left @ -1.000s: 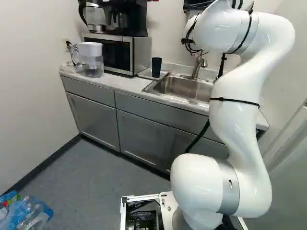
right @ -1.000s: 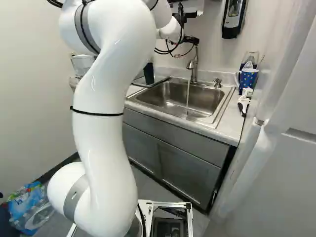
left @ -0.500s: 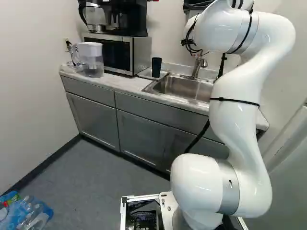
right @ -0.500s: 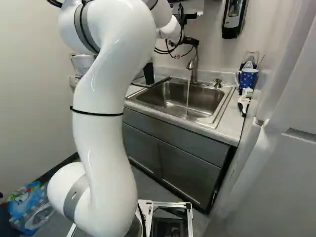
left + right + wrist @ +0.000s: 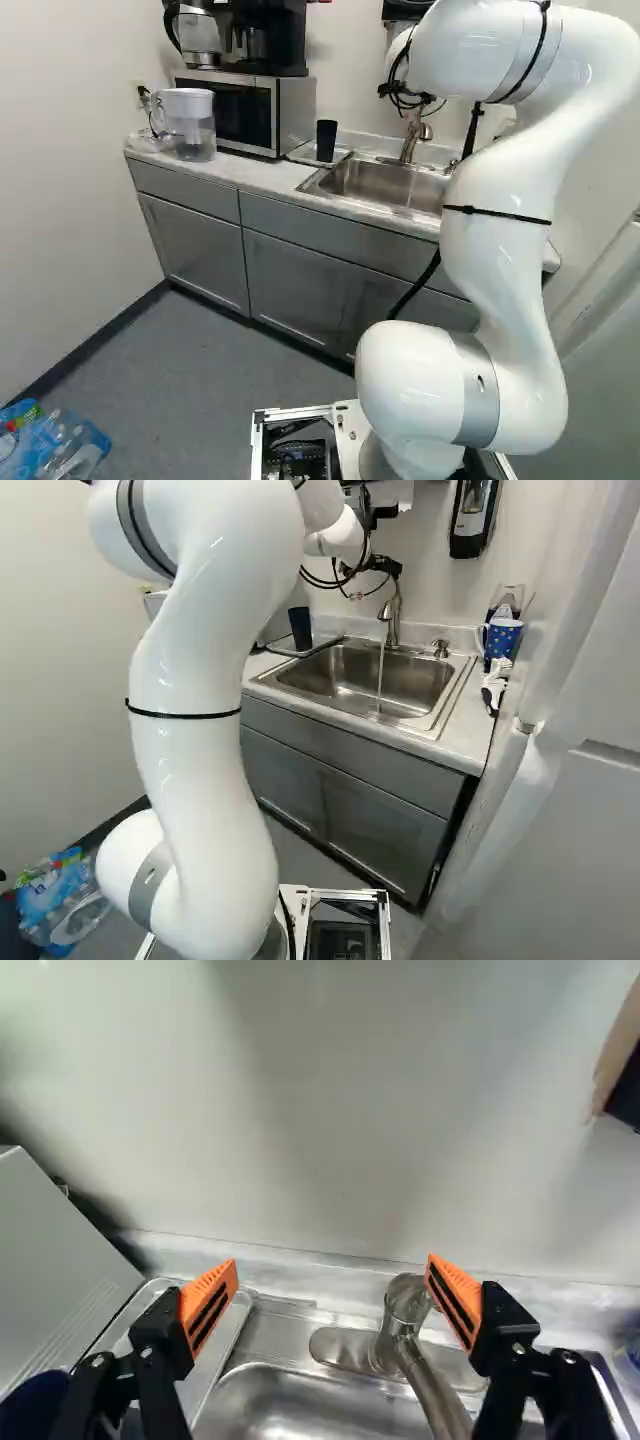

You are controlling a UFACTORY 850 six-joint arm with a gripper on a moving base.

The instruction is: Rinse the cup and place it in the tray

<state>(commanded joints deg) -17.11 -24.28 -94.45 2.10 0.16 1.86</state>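
Against the wall (image 5: 340, 1110) stands the running faucet (image 5: 408, 1305); the gripper (image 5: 332, 1262), fingers apart, has it ahead; dark cup (image 5: 301, 628) on tray (image 5: 325, 639) left of faucet.

White arm (image 5: 195, 745), dark cup (image 5: 300, 630) on tray (image 5: 284, 647), water (image 5: 380, 670) running into sink (image 5: 330, 668)

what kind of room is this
Probably a small kitchenette or break room: a stainless steel sink with running water, a silver microwave with a black door, and a clear pitcher with a white lid on the counter.
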